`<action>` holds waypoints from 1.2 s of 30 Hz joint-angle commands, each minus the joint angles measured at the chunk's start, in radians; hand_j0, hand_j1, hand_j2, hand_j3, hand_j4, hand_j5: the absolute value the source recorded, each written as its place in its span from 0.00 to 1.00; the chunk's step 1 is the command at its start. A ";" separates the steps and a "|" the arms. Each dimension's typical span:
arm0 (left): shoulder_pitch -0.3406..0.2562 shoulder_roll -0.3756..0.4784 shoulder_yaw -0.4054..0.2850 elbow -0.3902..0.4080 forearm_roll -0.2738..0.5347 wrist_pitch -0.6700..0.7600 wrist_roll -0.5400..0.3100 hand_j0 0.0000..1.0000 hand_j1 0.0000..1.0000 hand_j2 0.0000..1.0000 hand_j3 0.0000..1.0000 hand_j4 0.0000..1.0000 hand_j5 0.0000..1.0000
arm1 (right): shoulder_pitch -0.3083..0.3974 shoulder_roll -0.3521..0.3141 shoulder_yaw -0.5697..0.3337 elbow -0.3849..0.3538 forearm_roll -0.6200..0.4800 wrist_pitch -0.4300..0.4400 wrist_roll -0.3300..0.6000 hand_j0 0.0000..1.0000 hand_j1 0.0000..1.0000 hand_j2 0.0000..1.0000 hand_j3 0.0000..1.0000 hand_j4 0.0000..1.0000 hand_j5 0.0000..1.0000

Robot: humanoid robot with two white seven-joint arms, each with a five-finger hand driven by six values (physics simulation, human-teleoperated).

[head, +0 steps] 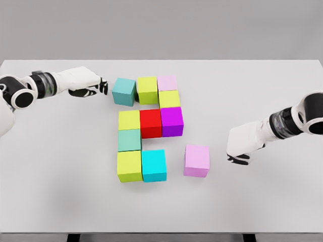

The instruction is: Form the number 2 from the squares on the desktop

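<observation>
We are looking down on a white table (60, 196) where coloured blocks are forming a rough figure 2. Along the top, a teal block (123, 91), a lime block (147, 89) and a pale pink block (167, 83) are sitting side by side, the teal one turned slightly askew. Under the pink one, a second lime block (169, 99) is leading down to a magenta block (172, 121), which is touching a red block (151, 123) and a yellow-green block (129, 120) in the middle row. Below that, a sea-green block (129, 140) is dropping to the bottom row, where a yellow-green corner block (129, 166) and a cyan block (154, 165) are touching. A lilac block (197, 160) is lying apart to the right, a gap separating it from the cyan one.

The left hand (87, 83) is hovering just beside the teal block, its dark fingers (102, 86) curled loosely and holding nothing. The right hand (243, 143) is hanging near the lilac block without touching it; its fingers (238, 159) are mostly tucked beneath the white shell, so we cannot tell how they are set. Both arms are being cut off at the picture's edges.
</observation>
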 commanded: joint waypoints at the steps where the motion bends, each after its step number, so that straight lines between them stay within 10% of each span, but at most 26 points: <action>1: 0.000 0.017 0.001 -0.001 0.024 0.000 -0.013 0.53 0.53 0.53 0.53 0.53 0.53 | 0.000 0.023 0.001 -0.002 -0.014 0.002 0.000 0.12 0.12 0.12 0.12 0.12 0.12; 36: 0.015 0.010 -0.008 -0.091 0.068 -0.015 0.025 0.52 0.52 0.52 0.52 0.52 0.52 | 0.017 0.127 0.001 -0.002 -0.016 0.002 0.000 0.13 0.13 0.13 0.13 0.13 0.13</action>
